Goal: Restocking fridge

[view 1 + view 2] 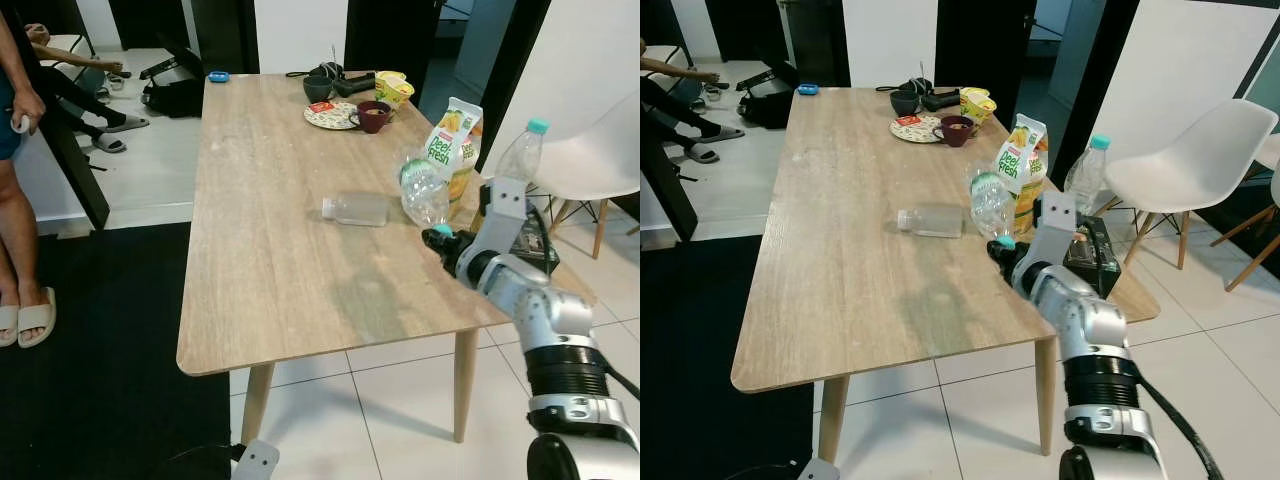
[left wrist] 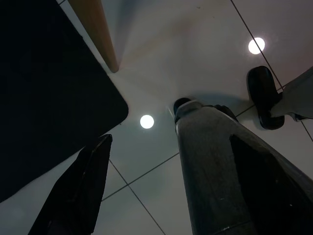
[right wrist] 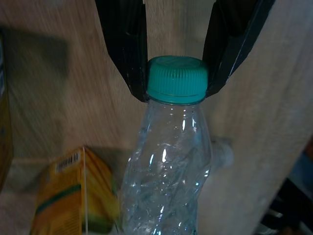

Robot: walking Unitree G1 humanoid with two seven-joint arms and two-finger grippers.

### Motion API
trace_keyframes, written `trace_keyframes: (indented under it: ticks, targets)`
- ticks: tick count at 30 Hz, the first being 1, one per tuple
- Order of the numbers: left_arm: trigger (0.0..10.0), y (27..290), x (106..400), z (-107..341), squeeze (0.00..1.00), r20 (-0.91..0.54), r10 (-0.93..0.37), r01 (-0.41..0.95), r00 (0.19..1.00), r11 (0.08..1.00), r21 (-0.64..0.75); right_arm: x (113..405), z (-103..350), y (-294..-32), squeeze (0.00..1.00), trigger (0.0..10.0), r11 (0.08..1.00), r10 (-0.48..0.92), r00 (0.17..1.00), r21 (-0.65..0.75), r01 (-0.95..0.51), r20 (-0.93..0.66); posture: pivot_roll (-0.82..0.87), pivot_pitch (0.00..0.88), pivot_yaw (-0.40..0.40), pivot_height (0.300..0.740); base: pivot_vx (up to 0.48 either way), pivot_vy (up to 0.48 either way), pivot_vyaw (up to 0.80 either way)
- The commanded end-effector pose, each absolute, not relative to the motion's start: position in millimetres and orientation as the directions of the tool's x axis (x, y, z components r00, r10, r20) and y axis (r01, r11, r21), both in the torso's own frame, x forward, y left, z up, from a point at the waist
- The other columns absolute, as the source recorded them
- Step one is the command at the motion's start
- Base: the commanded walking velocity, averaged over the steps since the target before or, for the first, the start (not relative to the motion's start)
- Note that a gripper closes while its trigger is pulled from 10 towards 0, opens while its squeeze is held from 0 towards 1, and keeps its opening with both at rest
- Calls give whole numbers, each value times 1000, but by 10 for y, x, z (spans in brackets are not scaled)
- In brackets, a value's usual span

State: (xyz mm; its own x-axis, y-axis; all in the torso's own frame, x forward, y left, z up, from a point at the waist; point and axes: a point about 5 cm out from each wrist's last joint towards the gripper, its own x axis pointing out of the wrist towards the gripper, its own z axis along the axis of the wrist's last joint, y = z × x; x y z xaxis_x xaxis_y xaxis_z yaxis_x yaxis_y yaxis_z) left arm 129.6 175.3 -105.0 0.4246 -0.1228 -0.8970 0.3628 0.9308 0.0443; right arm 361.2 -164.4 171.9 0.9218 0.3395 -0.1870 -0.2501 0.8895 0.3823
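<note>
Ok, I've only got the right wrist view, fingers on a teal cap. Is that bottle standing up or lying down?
Observer: Neither. The clear bottle is tilted, with its base by the juice carton and its cap end toward the robot, where the right gripper pinches it.
Operator: Any other bottle close by?
Observer: Yes, a second clear bottle lies on its side on the wooden table, to the left of the held one.
Operator: And the left arm?
Observer: The left gripper hangs open over the floor tiles, near a table leg.
</note>
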Motion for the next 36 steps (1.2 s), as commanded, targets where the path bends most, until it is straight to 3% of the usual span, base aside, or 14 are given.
trace_keyframes:
  ticks: [1,8,10,12,14,16,17,18,19,20,36]
  targets:
    - [10000,1703,1072,-1126,0,-929,-138,365,342,931,-4,3589,1915,-1688,0,10000,862,397,916,367,-351,-58,44,0,-78,740,0,0,0]
    - [10000,1706,1070,-1126,0,-930,-138,364,342,931,-5,3479,2071,-1725,0,10000,771,514,853,387,-506,93,46,0,-76,740,0,0,0]
    - [10000,1710,1071,-1126,0,-929,-139,364,342,931,-5,3343,2166,-1728,0,10000,681,615,762,351,-643,202,45,0,-71,740,0,0,0]
    - [10000,1710,1072,-1125,0,-929,-139,365,342,931,-6,3308,2181,-1727,0,10000,659,638,738,339,-672,222,45,0,-71,740,0,0,0]
    - [10000,1715,1075,-1124,0,-929,-139,365,343,931,-5,3126,2222,-1716,0,10000,545,740,615,292,-786,273,46,0,-71,740,0,0,0]
    - [10000,1717,1076,-1124,0,-929,-139,365,343,931,-4,3063,2225,-1710,0,10000,504,773,571,278,-817,277,46,0,-69,740,0,0,0]
    - [10000,1721,1077,-1123,0,-929,-139,365,343,931,-4,2968,2220,-1689,0,10000,445,820,505,254,-859,269,45,0,-68,740,0,0,0]
    - [10000,1721,1077,-1123,0,-929,-139,365,343,931,-4,2968,2220,-1689,0,10000,445,820,505,254,-859,269,45,0,-68,740,0,0,0]
    - [10000,1726,1079,-1122,0,-929,-138,366,343,931,-3,2836,2206,-1659,0,10000,357,876,412,237,-904,251,44,0,-69,740,0,0,0]
    - [10000,1728,1080,-1122,0,-929,-138,366,343,931,-3,2799,2193,-1650,0,10000,332,892,386,236,-913,237,44,0,-68,740,0,0,0]
    - [10000,1722,1087,-1119,0,-928,-145,369,343,929,-9,2508,1893,-1770,0,10000,243,964,220,163,-956,-147,44,0,-66,740,0,0,0]
